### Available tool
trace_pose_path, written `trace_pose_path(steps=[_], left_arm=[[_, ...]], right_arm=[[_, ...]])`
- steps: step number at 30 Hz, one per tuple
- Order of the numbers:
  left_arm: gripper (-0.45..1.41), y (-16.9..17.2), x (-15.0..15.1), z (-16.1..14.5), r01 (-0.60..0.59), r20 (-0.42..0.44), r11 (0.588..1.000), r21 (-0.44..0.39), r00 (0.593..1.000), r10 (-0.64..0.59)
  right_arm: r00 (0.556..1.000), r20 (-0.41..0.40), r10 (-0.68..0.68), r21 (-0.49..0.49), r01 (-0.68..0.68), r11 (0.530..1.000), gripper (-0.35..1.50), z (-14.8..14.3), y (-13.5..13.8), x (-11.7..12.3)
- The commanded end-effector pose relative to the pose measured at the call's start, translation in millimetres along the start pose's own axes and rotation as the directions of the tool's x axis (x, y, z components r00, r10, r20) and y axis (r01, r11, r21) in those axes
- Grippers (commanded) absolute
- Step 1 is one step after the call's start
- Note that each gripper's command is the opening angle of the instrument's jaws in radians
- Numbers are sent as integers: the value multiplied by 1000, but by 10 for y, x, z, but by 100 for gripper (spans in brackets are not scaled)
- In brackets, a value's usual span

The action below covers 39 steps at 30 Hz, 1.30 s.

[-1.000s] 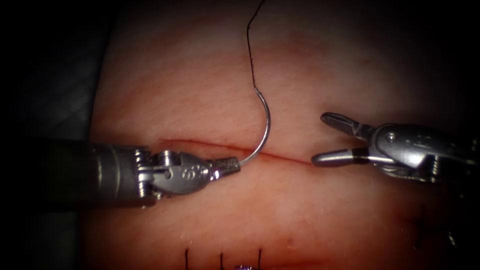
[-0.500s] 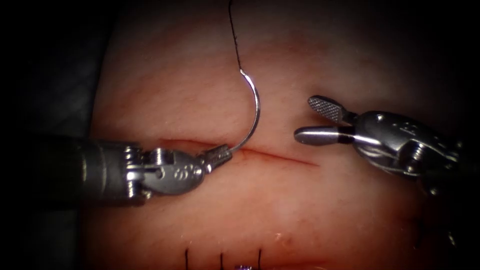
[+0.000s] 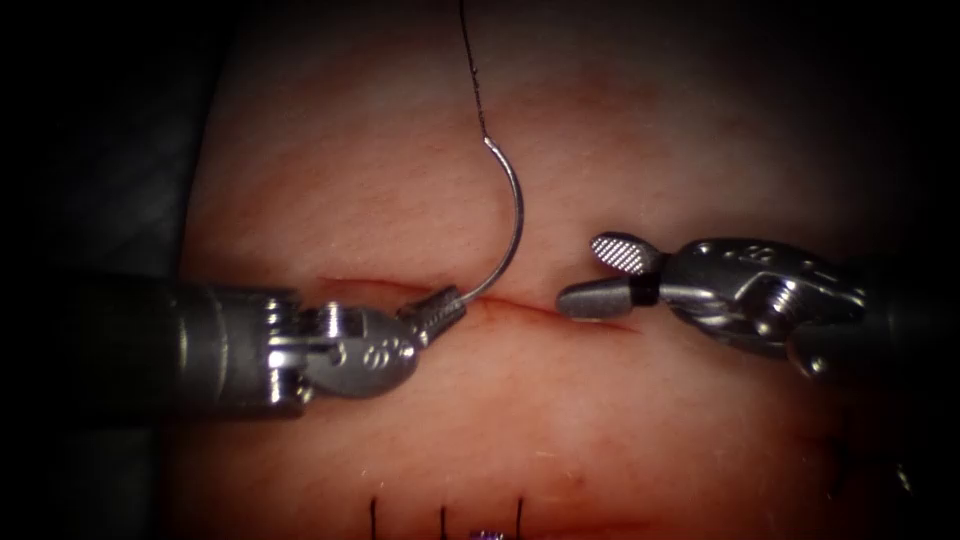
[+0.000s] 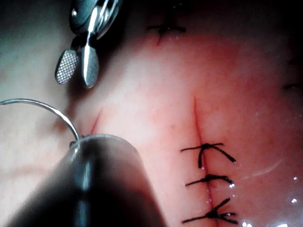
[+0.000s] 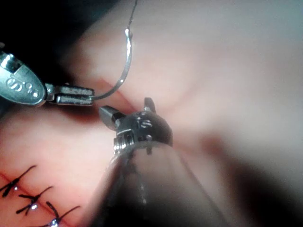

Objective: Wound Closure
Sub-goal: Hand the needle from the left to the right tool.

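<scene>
My left tool (image 3: 440, 311) comes in from the left, its jaws shut on the curved needle (image 3: 513, 232) close to its pointed end. The needle arcs upward over the tissue (image 3: 350, 200), free of it, just above the cut (image 3: 520, 306). Black thread (image 3: 470, 60) runs up from the needle's blunt end. The right tool (image 3: 588, 272) hovers at the right part of the cut, jaws open and holding nothing, a short way right of the needle. The needle (image 5: 124, 71) and the left tool's jaws (image 5: 71, 94) also appear in the right wrist view.
Several finished black stitches (image 4: 208, 151) close a second cut beside this one; their thread ends (image 3: 443, 520) poke in at the endoscope view's bottom edge. Dark drape (image 3: 100, 150) lies left of the tissue.
The right tool has moved left and down to the cut, closer to the needle, jaws still open. The left tool carried the needle slightly left and up earlier, then held nearly still.
</scene>
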Motion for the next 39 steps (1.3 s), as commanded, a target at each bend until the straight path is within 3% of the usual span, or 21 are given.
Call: trace_pose_path(steps=[1,17,30,35,39], left_arm=[[-45,5,2,6,1,2,1000,0,1000,-1],[-45,18,10,7,11,89,996,90,996,-19],[-45,23,18,-3,0,94,995,104,996,-10],[-45,24,19,-4,-6,90,995,103,996,-3],[-45,24,20,-6,-16,93,994,104,996,7]], right_arm=[[1000,-2,2,-2,-2,1000,137,12,-5,-1],[998,-41,46,-71,-48,996,133,53,-36,17],[997,-60,55,-114,-62,992,130,62,-32,22],[997,-63,52,-121,-59,991,105,64,-32,25],[997,-64,38,-120,-45,992,26,64,-32,22]])
